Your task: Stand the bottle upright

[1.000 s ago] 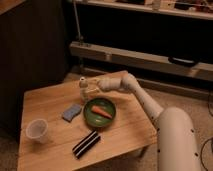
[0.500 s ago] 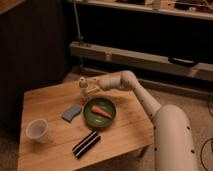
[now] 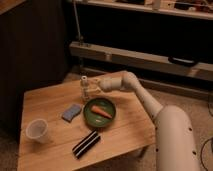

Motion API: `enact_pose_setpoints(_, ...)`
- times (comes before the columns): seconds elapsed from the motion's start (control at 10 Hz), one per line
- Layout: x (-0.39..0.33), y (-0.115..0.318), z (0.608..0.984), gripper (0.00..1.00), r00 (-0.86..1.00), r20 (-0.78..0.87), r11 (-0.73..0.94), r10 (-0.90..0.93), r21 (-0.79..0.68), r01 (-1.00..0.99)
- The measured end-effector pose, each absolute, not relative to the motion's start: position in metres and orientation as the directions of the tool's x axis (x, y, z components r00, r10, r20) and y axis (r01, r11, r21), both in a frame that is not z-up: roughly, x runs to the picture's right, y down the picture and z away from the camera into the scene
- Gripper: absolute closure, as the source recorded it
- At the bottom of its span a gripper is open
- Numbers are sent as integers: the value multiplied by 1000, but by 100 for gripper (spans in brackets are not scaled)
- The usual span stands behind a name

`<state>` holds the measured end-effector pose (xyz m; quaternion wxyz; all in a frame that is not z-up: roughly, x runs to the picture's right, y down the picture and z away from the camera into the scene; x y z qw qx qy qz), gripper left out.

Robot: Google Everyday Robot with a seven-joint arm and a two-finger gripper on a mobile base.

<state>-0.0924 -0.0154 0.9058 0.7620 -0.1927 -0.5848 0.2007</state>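
I see my gripper (image 3: 90, 88) at the table's (image 3: 130, 131) far edge, open beside the bottle (image 3: 84, 86), which stands upright just behind the green plate (image 3: 99, 112) holding a carrot (image 3: 101, 111).

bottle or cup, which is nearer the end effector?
The bottle, at the table's far edge right by the end effector; the cup sits at the near-left corner.

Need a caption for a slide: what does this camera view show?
White arm's tool beside the small upright clear plastic bottle with white cap at the wooden table's far edge, near a green plate holding a carrot.
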Motion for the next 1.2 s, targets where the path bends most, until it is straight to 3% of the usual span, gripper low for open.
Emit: enact_pose_setpoints(1.2, -70, -38, 894, 20, 250, 836, 863, 488, -506, 9)
